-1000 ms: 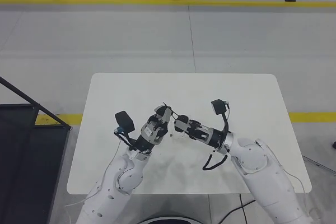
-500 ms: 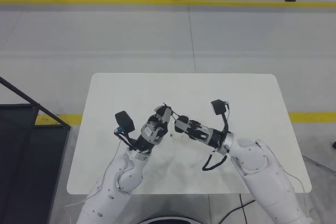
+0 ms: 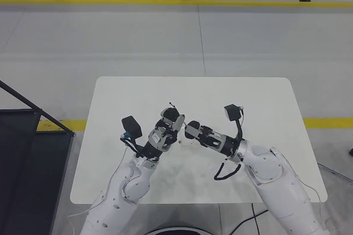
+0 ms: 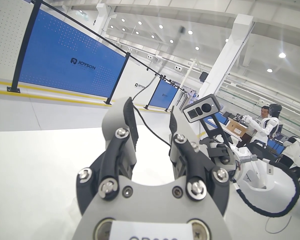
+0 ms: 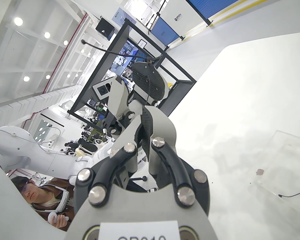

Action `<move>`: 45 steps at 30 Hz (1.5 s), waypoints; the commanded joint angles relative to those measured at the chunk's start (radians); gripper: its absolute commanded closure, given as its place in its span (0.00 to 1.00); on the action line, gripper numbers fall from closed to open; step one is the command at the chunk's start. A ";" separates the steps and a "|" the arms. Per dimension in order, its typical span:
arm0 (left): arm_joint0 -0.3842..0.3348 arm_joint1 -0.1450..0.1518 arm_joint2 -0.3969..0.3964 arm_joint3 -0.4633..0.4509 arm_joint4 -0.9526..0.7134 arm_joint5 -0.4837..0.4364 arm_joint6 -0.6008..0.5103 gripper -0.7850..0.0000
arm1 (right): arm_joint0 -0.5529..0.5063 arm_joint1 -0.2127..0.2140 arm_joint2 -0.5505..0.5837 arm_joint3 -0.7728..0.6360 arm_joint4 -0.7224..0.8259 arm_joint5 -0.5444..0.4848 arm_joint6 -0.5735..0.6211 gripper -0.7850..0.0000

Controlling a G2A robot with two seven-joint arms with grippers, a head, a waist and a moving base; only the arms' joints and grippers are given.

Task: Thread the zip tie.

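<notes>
**Strap loose in one gripper, head free in the air**

Both arms meet above the middle of the white table. The left gripper is released, with a clear gap between its pads. The black zip tie leans on the tip of one pad and slants across that gap towards the other finger. Above the pad it rises into the air, ending in its small head, which nothing holds.

The right gripper sits just beside the left one, its fingers pressed together. It seems to clamp the tie's tail end, though the pinch itself is hidden. A second tie lies apart on the table.

The step in hand looks like a regrasp, since the head must be steadied before the tail can enter it. To do this well, the left gripper should close on the strap close under the head. The strap is springy, and a long free length would let the head wobble.

The head's slot should face the right gripper. That gripper can then curve the tail round without twisting it, with the toothed side inward, and approach the slot square-on. A firm pinch near the tip keeps the aim true. If the left gripper closes before the strap is centred between its pads, the tie could flick out.
</notes>
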 commanded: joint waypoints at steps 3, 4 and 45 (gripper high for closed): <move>0.002 0.001 -0.003 0.000 0.001 -0.011 -0.011 0.53 | -0.006 0.000 0.009 -0.004 0.016 -0.013 -0.009 1.00; 0.004 0.001 -0.005 0.000 0.003 -0.016 -0.013 0.53 | -0.009 0.000 0.012 -0.005 0.024 -0.019 -0.013 1.00; -0.027 0.053 -0.142 -0.009 -0.955 -0.102 -0.790 0.00 | 0.007 0.040 0.096 0.093 0.685 -0.028 0.584 1.00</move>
